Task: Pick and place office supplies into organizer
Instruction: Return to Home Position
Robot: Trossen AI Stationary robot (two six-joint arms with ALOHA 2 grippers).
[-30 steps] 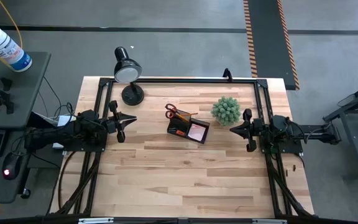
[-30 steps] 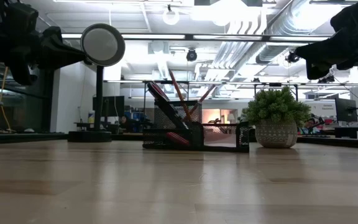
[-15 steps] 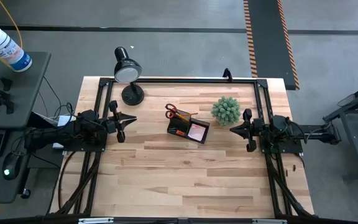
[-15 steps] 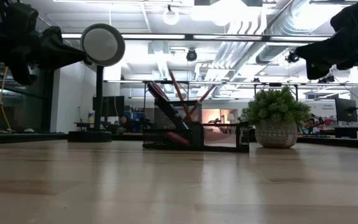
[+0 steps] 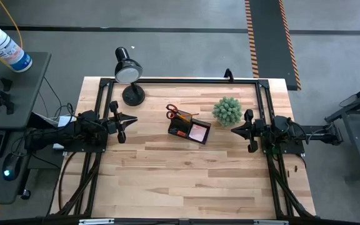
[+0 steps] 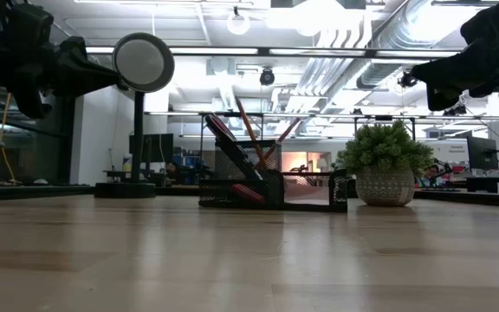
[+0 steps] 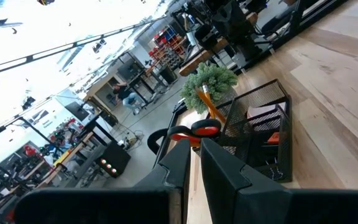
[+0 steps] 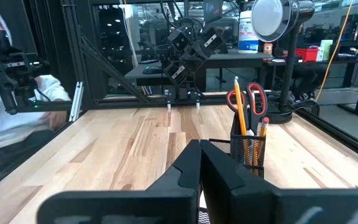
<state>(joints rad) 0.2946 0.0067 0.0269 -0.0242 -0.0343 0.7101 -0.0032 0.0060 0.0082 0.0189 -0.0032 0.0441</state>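
So left gripper (image 5: 132, 120) and right gripper (image 5: 234, 130) hang at opposite sides of the table (image 5: 186, 178), both pressed together empty, scissors (image 5: 177, 114) standing in the organizer (image 5: 190, 130).

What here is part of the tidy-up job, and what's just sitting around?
Job: organizer holding scissors, pencils, pink sticky-note pad; left gripper, right gripper, parked at the sides.
Lying about: desk lamp, plant, wipes canister on side desk.

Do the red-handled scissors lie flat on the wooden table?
No, the scissors stand with their handles up inside the black organizer.
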